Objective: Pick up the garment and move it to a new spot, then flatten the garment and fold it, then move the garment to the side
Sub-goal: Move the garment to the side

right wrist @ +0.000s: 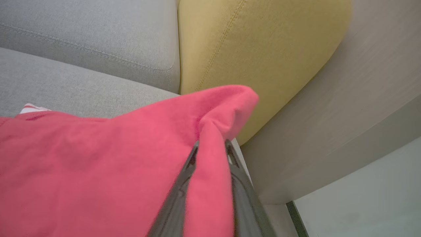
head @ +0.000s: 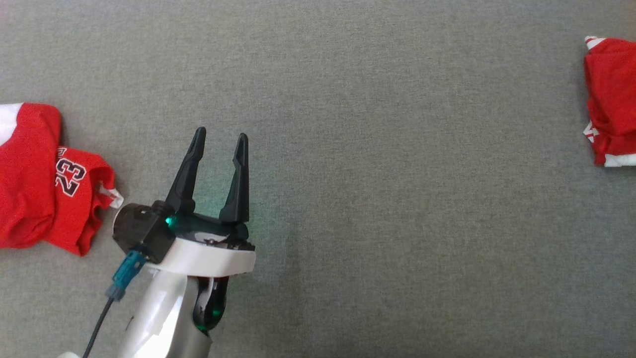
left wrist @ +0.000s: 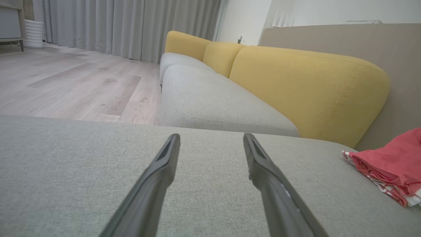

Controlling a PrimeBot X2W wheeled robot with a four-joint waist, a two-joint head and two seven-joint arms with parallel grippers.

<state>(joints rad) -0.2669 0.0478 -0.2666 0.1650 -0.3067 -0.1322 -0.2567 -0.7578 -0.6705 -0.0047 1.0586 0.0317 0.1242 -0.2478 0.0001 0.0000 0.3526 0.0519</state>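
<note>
Grey cushion [head: 397,199]: "23" jersey [head: 35,179] left, fingers [right wrist: 241,194] pinching red garment [right wrist: 98,164].

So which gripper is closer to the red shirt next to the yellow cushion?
Right. The right gripper is shut on a fold of that red shirt. The left gripper hangs open over the grey seat, apart from the shirt, which lies off to its right.

Grey-yellow sofa [left wrist: 213,98], wood floor [left wrist: 82,82], grey curtains [left wrist: 131,26]
</note>
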